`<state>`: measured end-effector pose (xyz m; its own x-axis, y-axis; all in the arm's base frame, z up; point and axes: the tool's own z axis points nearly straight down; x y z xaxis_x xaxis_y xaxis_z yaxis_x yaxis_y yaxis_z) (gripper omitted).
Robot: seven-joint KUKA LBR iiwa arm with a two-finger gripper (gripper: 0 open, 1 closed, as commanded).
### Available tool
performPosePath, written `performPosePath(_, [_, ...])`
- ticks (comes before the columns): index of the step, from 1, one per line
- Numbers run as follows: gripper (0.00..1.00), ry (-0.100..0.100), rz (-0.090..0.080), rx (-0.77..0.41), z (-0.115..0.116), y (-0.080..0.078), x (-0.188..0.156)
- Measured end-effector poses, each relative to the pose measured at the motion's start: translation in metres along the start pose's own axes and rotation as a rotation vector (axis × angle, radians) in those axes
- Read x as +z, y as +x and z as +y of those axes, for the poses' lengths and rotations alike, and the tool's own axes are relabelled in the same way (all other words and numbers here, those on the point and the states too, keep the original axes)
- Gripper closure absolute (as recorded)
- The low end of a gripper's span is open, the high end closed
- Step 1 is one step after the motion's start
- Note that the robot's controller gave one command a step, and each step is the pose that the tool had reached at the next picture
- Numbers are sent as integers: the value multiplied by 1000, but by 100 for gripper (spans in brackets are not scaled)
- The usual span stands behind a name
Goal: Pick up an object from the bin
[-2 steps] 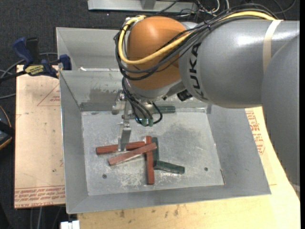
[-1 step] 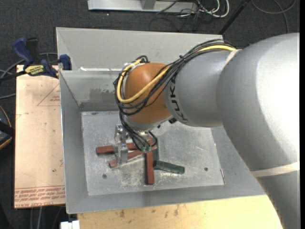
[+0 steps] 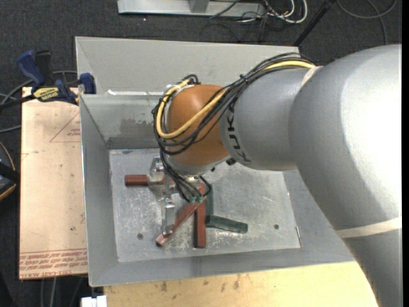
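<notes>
My gripper (image 3: pixel 169 215) reaches down under the arm's orange cover into the middle of the bin floor. It stands over a small cluster of flat sticks. A reddish-brown stick (image 3: pixel 181 220) lies slanted right beside it, its pale end pointing to the front left. A second reddish-brown stick (image 3: pixel 200 229) lies nearly upright in the view just to the right, crossing the first. A dark green stick (image 3: pixel 227 224) runs off to the right from that crossing.
Another reddish-brown stick (image 3: pixel 135 180) lies flat at the left of the bin floor, its right end hidden under the gripper's body. The arm and its cover hang over the bin's back and right parts.
</notes>
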<state>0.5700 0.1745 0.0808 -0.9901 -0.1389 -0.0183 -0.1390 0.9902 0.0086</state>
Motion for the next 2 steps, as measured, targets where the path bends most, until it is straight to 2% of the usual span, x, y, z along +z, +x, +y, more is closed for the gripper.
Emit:
performPosePath(1, [0, 0, -3, 0, 0, 0, 0])
performPosePath(2, [0, 2, 11, 14, -27, 46, -14])
